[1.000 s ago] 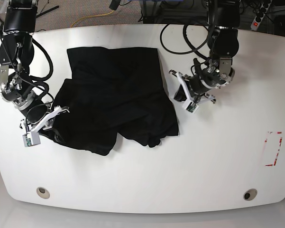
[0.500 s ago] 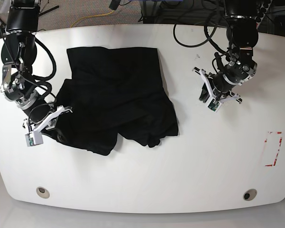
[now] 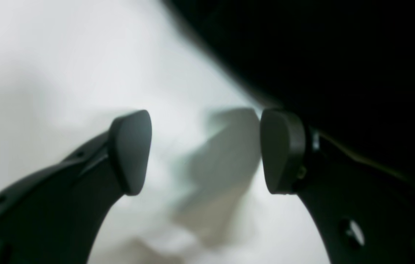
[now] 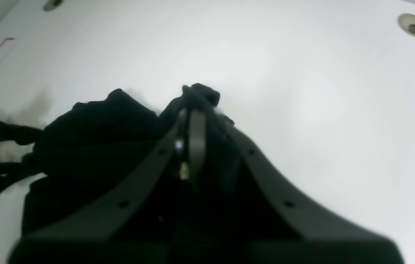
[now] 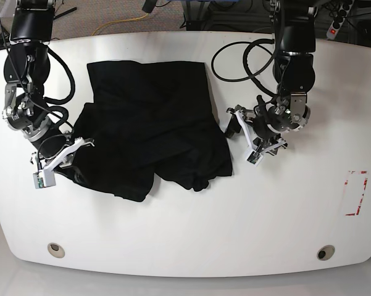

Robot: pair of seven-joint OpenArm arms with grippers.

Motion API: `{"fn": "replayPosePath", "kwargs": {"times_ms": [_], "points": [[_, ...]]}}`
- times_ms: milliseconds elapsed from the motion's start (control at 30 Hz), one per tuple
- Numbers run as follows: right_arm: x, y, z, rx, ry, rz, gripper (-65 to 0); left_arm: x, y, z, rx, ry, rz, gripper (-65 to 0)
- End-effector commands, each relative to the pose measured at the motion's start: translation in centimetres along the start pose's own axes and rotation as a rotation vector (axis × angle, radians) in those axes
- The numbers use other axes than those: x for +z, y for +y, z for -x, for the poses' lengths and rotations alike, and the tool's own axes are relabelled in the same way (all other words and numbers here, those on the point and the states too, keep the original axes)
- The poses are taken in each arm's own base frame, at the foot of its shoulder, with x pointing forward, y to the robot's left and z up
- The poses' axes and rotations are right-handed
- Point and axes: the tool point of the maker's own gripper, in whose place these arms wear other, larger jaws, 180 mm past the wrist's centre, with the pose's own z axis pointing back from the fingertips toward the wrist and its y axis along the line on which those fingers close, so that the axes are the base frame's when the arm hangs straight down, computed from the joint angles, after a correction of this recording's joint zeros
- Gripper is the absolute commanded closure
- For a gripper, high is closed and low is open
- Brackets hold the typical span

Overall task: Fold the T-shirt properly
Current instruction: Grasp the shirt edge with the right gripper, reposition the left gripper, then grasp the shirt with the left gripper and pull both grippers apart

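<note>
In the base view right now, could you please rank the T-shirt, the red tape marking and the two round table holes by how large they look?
1. T-shirt, far the largest.
2. Red tape marking.
3. Left hole and right hole: alike, unranked.

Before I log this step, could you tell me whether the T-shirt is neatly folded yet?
Not yet. The T-shirt lies rumpled on the table, its edges uneven and bunched.
</note>
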Motion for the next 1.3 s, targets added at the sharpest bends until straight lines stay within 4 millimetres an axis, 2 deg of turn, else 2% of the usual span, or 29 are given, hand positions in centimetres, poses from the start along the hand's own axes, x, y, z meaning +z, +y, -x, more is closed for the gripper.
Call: {"fn": "replayPosePath", "kwargs": {"times_ms": [0,167,433,567,733,867,900,967,1067,1100,1167,1267], "points": [[0.4,-0.2,-2.2,0.024,-0.060,0.000,0.0,-0.5,-0.5,-2.1,-0.009,-0.038,0.023,-43.6],[0.4,-0.2,-2.2,0.024,-0.060,0.000,0.0,-0.8,-2.8,-2.9,-0.053,-0.057,0.108,-43.8],[0.2,-0.8,-1.5,0.005,-0.044,0.010,0.0,-1.2,-3.8,-3.3,-0.075,-0.027,0.142,-43.9],[0.2,-0.9,-1.7,0.006,-0.047,0.011,0.0,-2.4,-5.0,-1.6,-0.031,0.018,0.183,-43.9],[0.2,-0.9,-1.7,0.006,-0.047,0.011,0.0,-3.5,-5.3,-0.6,0.002,0.059,0.212,-43.9],[0.2,-0.9,-1.6,0.004,-0.045,0.011,0.0,-4.2,-6.5,-0.3,0.024,0.068,0.240,-42.6],[0.2,-0.9,-1.6,0.004,-0.045,0.011,0.0,-4.3,-6.7,0.0,0.029,0.077,0.246,-40.0],[0.2,-0.9,-1.6,0.004,-0.045,0.011,0.0,-4.6,-6.9,0.3,0.037,0.090,0.255,-28.9],[0.2,-0.9,-1.6,0.003,-0.044,0.012,0.0,-5.3,-6.8,0.7,0.050,0.116,0.268,-3.3],[0.2,-0.9,-1.6,0.003,-0.044,0.012,0.0,-5.4,-6.8,0.7,0.052,0.120,0.270,-0.3],[0.1,-0.9,-1.6,0.004,-0.045,0.012,0.0,-5.3,-6.8,0.8,0.058,0.117,0.270,-1.3],[0.1,-0.9,-1.7,0.004,-0.047,0.012,0.0,-4.8,-6.0,-1.0,0.035,0.055,0.242,-1.1]]}}
